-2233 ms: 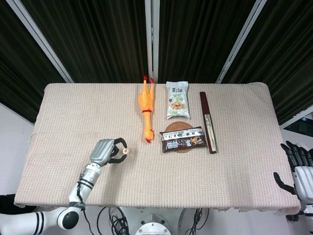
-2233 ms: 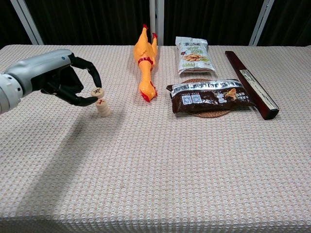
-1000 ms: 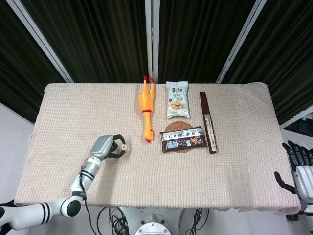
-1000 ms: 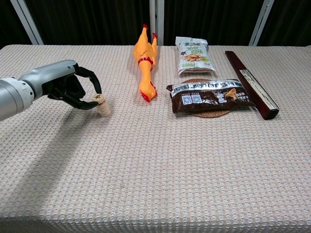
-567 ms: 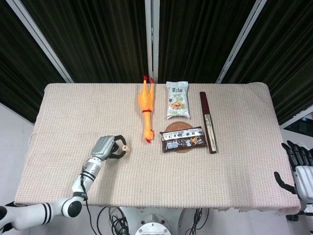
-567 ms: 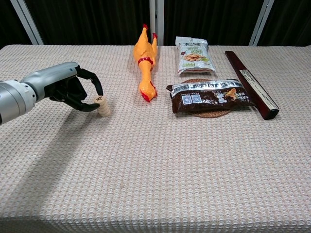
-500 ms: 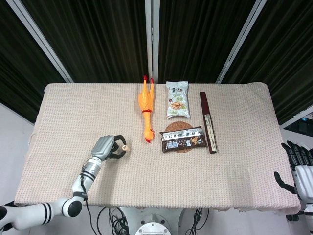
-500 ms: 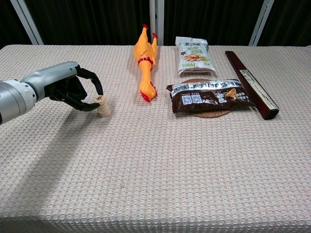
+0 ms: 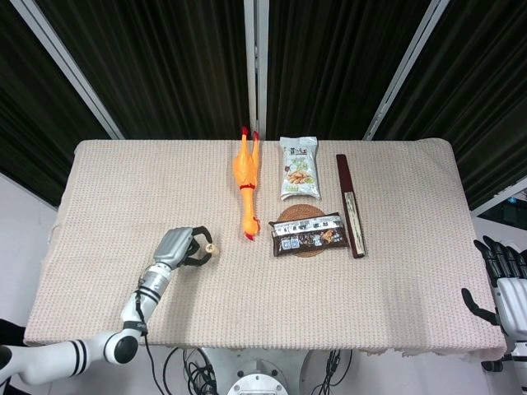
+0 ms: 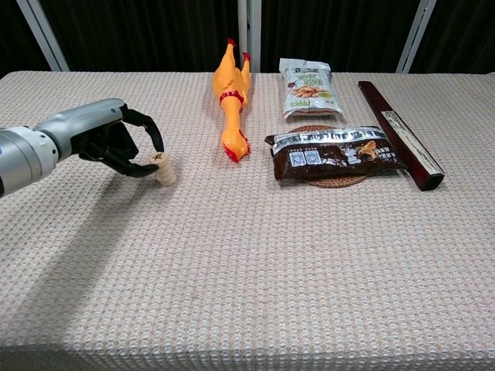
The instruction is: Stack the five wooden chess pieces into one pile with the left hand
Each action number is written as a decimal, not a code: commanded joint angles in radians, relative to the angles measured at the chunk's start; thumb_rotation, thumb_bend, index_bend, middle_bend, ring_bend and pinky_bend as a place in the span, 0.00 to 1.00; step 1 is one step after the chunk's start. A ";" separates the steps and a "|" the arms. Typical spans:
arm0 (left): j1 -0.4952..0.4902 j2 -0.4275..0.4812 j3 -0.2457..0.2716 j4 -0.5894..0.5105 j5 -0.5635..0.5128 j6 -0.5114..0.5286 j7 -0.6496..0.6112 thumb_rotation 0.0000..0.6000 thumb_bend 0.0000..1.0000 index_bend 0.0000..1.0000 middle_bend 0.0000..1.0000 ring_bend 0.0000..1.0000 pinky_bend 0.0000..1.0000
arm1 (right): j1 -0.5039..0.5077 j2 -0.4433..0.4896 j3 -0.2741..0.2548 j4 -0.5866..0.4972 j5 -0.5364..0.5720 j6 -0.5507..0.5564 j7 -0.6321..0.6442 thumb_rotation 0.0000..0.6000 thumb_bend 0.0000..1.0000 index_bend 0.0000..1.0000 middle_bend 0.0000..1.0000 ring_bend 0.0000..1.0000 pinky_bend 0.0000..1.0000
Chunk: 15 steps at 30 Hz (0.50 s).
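A short pile of round wooden chess pieces (image 10: 164,171) stands on the woven tablecloth at the left, small in the head view (image 9: 211,248). My left hand (image 10: 108,139) reaches in from the left, its fingertips (image 10: 157,144) curled over the top piece (image 10: 158,158) and the thumb under its edge, pinching it as it sits on the pile. The same hand shows in the head view (image 9: 177,249). My right hand (image 9: 504,284) hangs off the table's right edge, fingers apart and holding nothing.
A yellow rubber chicken (image 10: 232,100) lies just right of the pile. Farther right are a snack bag (image 10: 309,77), a dark packet (image 10: 332,152) on a woven coaster (image 10: 325,182), and a long dark wooden box (image 10: 400,133).
The top piece, held above the pile 2.2 s ago, now sits on it, and my left hand has come down with it. Nothing has moved in the last half second.
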 commanded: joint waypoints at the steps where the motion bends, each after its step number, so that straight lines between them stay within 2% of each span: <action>1: 0.000 0.001 0.000 -0.002 0.004 0.000 -0.003 1.00 0.29 0.45 1.00 1.00 1.00 | 0.000 0.000 0.000 0.000 0.001 -0.001 0.000 1.00 0.30 0.00 0.00 0.00 0.00; 15: 0.011 0.022 0.000 -0.035 0.018 0.019 -0.012 1.00 0.28 0.35 1.00 1.00 1.00 | -0.002 0.001 0.000 -0.001 0.000 0.004 0.000 1.00 0.30 0.00 0.00 0.00 0.00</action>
